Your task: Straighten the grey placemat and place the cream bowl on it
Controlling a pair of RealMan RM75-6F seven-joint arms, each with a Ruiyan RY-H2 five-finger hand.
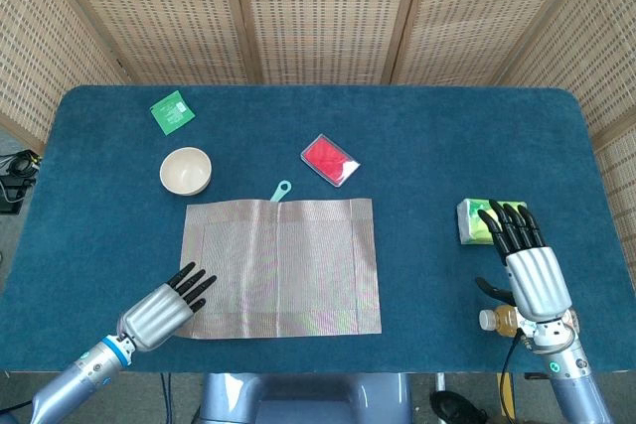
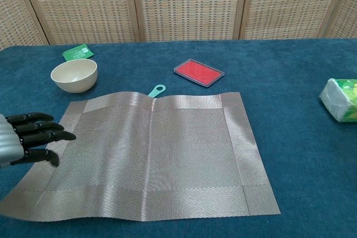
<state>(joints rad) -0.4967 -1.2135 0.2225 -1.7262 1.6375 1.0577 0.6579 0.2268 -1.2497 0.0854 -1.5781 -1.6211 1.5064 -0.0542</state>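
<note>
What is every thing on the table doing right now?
grey placemat: rippled on its left side, edges square to the table.
cream bowl: upright, empty, off the mat.
left hand: fingers spread at the mat's near-left corner, holding nothing.
right hand: open, fingers straight.
red case: lying flat, closed.

The right hand point(image 1: 527, 270) partly covers a bottle point(image 1: 494, 320) near the table's right edge; only its cap and a little amber body show. In the chest view, the left hand point(image 2: 25, 137) is cut off by the left edge, and the green packet point(image 2: 340, 100) by the right.
</note>
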